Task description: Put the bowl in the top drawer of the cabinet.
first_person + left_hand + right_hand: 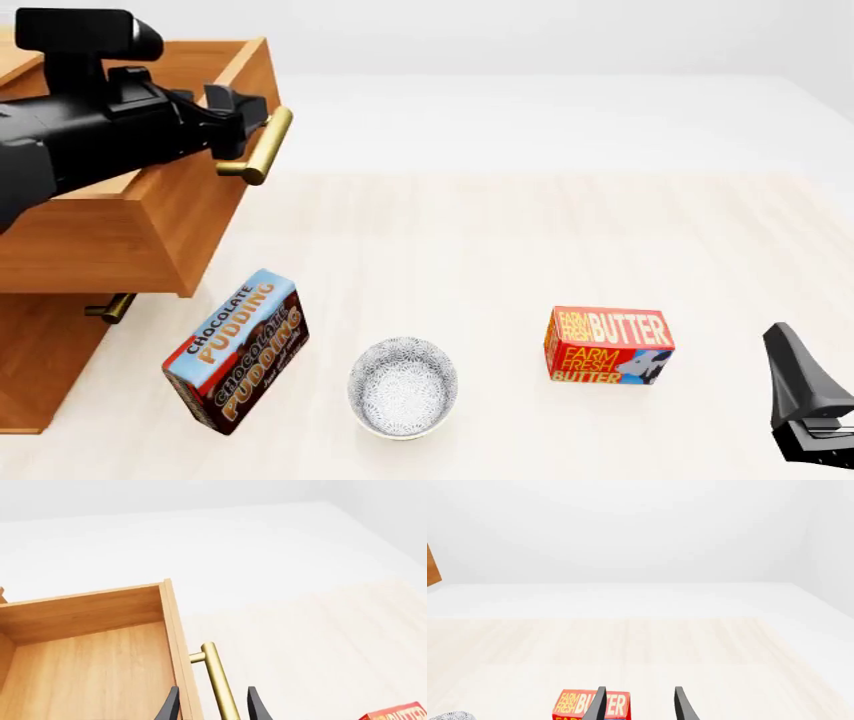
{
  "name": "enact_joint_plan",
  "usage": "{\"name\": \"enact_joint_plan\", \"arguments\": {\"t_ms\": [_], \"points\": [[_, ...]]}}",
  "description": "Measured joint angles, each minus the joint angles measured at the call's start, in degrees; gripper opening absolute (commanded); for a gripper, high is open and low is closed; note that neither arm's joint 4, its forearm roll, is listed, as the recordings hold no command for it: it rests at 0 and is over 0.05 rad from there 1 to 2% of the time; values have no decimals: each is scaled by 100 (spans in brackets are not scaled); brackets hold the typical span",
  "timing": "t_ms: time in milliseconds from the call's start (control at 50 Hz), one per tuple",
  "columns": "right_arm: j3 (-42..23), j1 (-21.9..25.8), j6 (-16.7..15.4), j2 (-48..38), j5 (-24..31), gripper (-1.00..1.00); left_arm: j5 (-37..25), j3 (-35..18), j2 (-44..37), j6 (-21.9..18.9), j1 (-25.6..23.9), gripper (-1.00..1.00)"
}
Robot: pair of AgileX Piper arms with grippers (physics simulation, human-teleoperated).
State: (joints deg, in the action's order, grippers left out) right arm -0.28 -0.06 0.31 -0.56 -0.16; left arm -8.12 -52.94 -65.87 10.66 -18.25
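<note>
Our left hand (254, 128) sits spread astride the brass handle (262, 146), so the top drawer (147, 215) stands pulled out for loading. The bowl (403, 386) waits on the surface (534, 240), between pudding box (236, 350) and butter box (609, 345). Our right hand (639, 705) hangs spread, empty.

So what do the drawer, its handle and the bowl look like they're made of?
The drawer looks like warm brown wood with a matte finish, going by its visible grain. Its handle looks like brass: a gold bar with a soft sheen. The bowl is white with fine dark speckling, possibly ceramic, though that's unclear.
</note>
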Motion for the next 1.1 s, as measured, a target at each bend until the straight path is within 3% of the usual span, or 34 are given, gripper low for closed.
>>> {"name": "enact_joint_plan", "arguments": {"t_ms": [640, 1100], "points": [[0, 0, 0, 0, 0, 100, -637, 305, 801, -359, -211, 100], [0, 0, 0, 0, 0, 100, -1072, 208, 1456, -690, -383, 100]]}}
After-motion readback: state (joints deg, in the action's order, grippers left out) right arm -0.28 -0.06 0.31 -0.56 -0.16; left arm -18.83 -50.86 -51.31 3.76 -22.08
